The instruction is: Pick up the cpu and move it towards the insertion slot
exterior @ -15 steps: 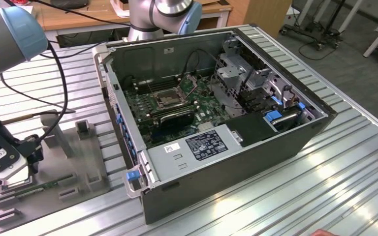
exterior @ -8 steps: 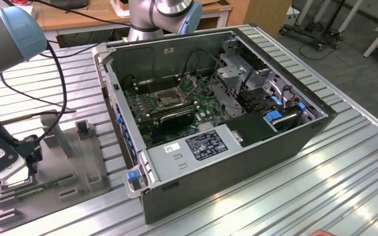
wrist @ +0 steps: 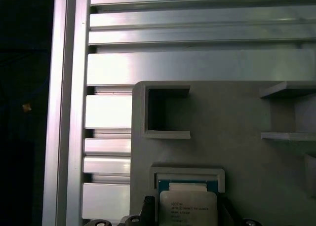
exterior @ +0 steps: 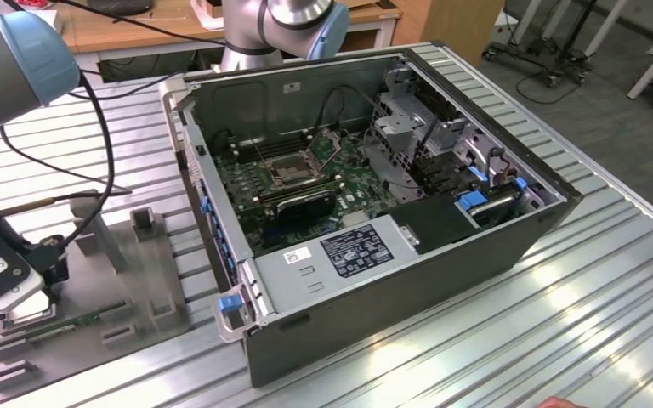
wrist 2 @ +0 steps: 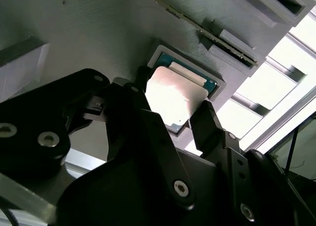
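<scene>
Two black fingers (wrist 2: 210,122) of the end effector (wrist 2: 173,101) stand narrow against opposite edges of the cpu (wrist 2: 175,93), gripping it. The chip lies flat in its shallow square pocket in the grey fixture tray (wrist 2: 98,28), silver lid up, with a strip of green rim showing along one side. In the first wrist view the cpu (wrist: 187,205) sits in the same framed pocket of the tray (wrist: 222,112), with the end effector (wrist: 185,212) flanking it and the ribbed aluminium worktop (wrist: 108,112) running beside the tray.

In the exterior view the arm (exterior: 9,59) reaches down at the exterior view's left, its end effector (exterior: 20,316) low over the near corner of the tray (exterior: 133,280). The insertion slot (exterior: 292,172), a silver-framed square socket, lies on the green board inside the open computer case (exterior: 417,280), well apart from the tray, toward the exterior view's right. Case and tray both rest on the worktop (exterior: 553,323).
</scene>
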Controlling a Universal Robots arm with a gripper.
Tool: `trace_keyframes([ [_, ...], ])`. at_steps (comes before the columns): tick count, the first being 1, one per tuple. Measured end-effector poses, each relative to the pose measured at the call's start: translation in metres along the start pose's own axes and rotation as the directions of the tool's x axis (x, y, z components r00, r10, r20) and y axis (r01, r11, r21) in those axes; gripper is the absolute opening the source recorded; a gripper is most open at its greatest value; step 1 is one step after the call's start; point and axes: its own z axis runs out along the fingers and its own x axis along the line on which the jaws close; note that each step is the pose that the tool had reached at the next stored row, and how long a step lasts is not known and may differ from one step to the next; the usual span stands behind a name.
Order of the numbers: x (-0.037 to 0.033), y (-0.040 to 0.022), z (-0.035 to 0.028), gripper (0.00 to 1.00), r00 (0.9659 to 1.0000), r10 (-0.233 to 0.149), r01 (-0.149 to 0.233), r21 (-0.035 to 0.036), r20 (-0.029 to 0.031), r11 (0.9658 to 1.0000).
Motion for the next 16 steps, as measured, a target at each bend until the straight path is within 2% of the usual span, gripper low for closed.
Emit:
trace_keyframes([
  [5, -0.003, 0.0, 0.0001, 0.62, 1.0, 0.001, -0.001, 0.0004, -0.0004, 1.0],
  [16, -0.0028, 0.0, -0.002, 0.62, 1.0, 0.001, -0.001, 0.0006, -0.0005, 1.0],
])
